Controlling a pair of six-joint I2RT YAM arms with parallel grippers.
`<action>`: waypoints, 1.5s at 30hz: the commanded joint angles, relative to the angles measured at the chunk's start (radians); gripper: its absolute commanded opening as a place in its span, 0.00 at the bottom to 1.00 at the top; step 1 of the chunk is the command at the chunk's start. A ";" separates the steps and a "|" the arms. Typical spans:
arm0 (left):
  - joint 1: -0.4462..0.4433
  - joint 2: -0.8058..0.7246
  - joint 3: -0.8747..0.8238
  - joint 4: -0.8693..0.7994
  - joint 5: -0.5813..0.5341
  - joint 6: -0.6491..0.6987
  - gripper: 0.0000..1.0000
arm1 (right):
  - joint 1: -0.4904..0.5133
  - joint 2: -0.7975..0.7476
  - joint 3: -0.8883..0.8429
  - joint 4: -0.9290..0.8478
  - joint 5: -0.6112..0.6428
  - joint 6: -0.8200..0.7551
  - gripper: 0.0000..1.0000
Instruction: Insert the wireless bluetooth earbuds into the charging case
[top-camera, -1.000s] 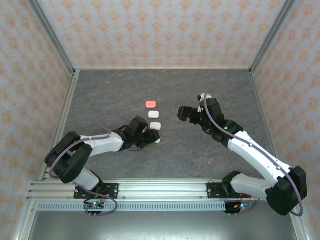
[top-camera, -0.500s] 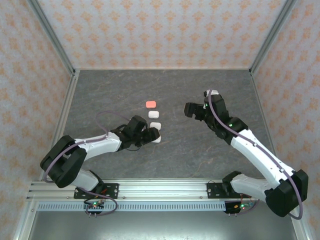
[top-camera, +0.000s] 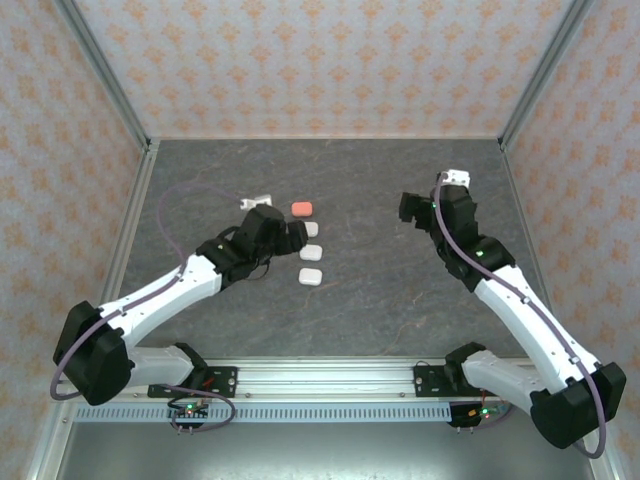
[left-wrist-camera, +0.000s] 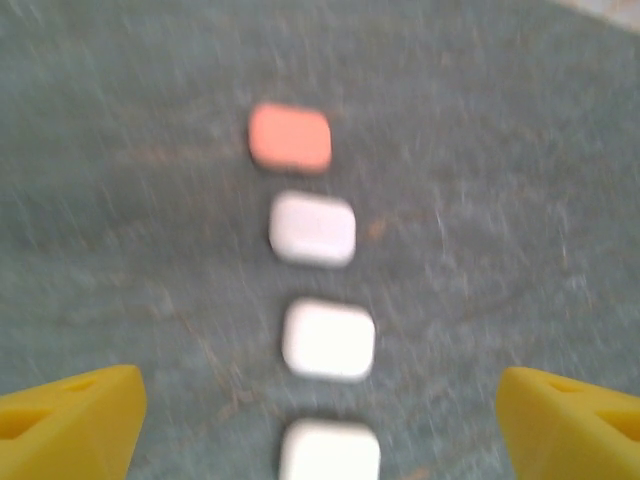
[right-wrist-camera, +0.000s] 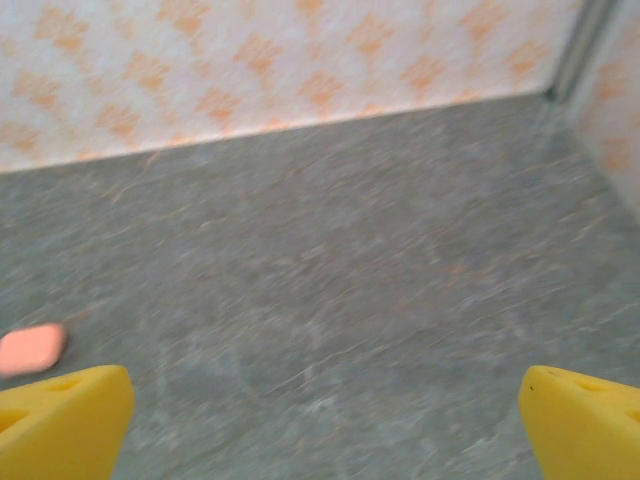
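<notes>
Four closed charging cases lie in a row mid-table: one coral (top-camera: 301, 208) farthest, then three white ones (top-camera: 309, 229), (top-camera: 311, 251), (top-camera: 310, 275). My left wrist view looks down on the row, blurred: coral case (left-wrist-camera: 290, 138), then white cases (left-wrist-camera: 312, 229), (left-wrist-camera: 329, 339), (left-wrist-camera: 329, 452). My left gripper (top-camera: 292, 234) hovers just left of the row, open, its yellow fingertips (left-wrist-camera: 75, 420) wide apart and holding nothing (left-wrist-camera: 320, 405). My right gripper (top-camera: 410, 208) is open over bare table to the right (right-wrist-camera: 325, 400), with the coral case (right-wrist-camera: 32, 348) at its far left. The earbuds are out of view.
The grey stone-patterned table (top-camera: 380, 300) is bounded by patterned walls on three sides, with metal posts (top-camera: 105, 80) at the back corners. The back wall (right-wrist-camera: 300, 60) stands close ahead of the right gripper. Open floor lies between the case row and the right arm.
My left gripper has left the nearest white case, moved up and away toward the far end of the row, and opened wider. The right arm has swung to the right and farther back.
</notes>
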 joint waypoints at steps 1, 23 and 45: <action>0.034 -0.016 0.025 0.006 -0.223 0.093 0.91 | -0.038 -0.025 -0.021 0.091 0.158 -0.068 0.99; 0.287 -0.084 -0.275 0.539 -0.434 0.464 1.00 | -0.294 0.360 -0.605 1.141 -0.137 -0.221 0.99; 0.469 0.076 -0.431 0.985 -0.198 0.731 1.00 | -0.404 0.514 -0.546 1.157 -0.296 -0.150 0.99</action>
